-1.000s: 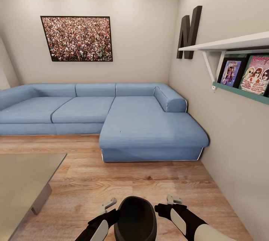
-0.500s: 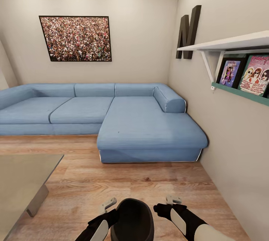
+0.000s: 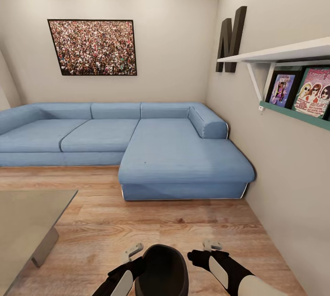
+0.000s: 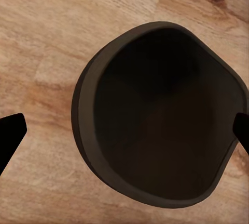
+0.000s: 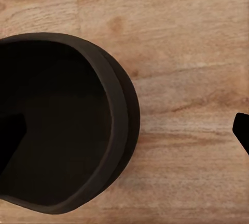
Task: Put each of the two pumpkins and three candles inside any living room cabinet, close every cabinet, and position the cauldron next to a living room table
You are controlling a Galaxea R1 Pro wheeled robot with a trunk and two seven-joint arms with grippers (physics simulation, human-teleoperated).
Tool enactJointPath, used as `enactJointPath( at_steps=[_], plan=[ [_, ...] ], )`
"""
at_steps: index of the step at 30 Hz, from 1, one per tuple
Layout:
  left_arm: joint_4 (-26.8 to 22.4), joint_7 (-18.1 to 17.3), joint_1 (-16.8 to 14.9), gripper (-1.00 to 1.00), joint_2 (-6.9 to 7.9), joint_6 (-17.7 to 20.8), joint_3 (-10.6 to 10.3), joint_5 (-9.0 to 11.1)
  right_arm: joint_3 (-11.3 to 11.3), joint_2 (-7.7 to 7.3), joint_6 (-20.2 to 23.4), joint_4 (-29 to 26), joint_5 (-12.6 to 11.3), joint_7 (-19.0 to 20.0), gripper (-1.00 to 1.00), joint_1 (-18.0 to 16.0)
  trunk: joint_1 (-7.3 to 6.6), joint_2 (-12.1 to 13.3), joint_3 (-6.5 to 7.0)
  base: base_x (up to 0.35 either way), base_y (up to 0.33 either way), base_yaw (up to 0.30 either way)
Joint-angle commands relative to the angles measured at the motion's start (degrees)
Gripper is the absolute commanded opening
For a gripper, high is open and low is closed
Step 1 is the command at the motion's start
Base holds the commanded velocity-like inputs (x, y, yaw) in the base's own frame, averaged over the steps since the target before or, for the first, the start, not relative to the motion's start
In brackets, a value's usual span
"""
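The pot (image 3: pixel 165 271) sits low in the head view, right in front of the robot between its two arms, mouth up and empty, with bare floor (image 3: pixel 151 222) showing beneath it in both wrist views. The left gripper (image 4: pixel 124 130) straddles it, its dark fingertips (image 4: pixel 10 130) spread wide to either side of the rim. The right gripper (image 5: pixel 127 130) has one fingertip down inside the mouth and the other well out over the boards, so it is spread too; whether either one actually bears on the pot cannot be told. This looks like the last step: getting the pot beside the table (image 3: pixel 27 222), whose glossy top and grey leg show at the left, near but not yet alongside. The next move likely calls for a swing left and a gentle set-down by the table's near corner. Ahead, the blue sofa (image 3: pixel 178 154) blocks any forward run, and the wall shelf (image 3: pixel 279 55) crowds the right.
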Motion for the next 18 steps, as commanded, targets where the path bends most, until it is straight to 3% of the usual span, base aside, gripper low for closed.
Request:
enactJointPath(
  at_steps=[1,12,18],
  plan=[
    [-0.1,0.5,0.0,1.00,0.04,0.1,-0.2,0.5,0.4,-0.03,0.2,-0.1,-0.3,0.1,1.00,0.0,-0.01,0.0,-0.06,0.002,-0.001,0.000],
    [-0.4,0.5,0.0,1.00,0.06,0.1,-0.2,0.4,0.4,-0.02,0.3,-0.1,-0.2,2.9,1.00,0.0,-0.01,0.0,-0.06,0.000,0.000,0.000],
    [-0.4,0.5,0.0,1.00,0.06,0.2,-0.2,0.5,0.4,-0.07,0.2,-0.4,-0.1,3.1,1.00,0.0,1.31,-2.4,-1.14,0.000,0.000,0.000]
  ],
)
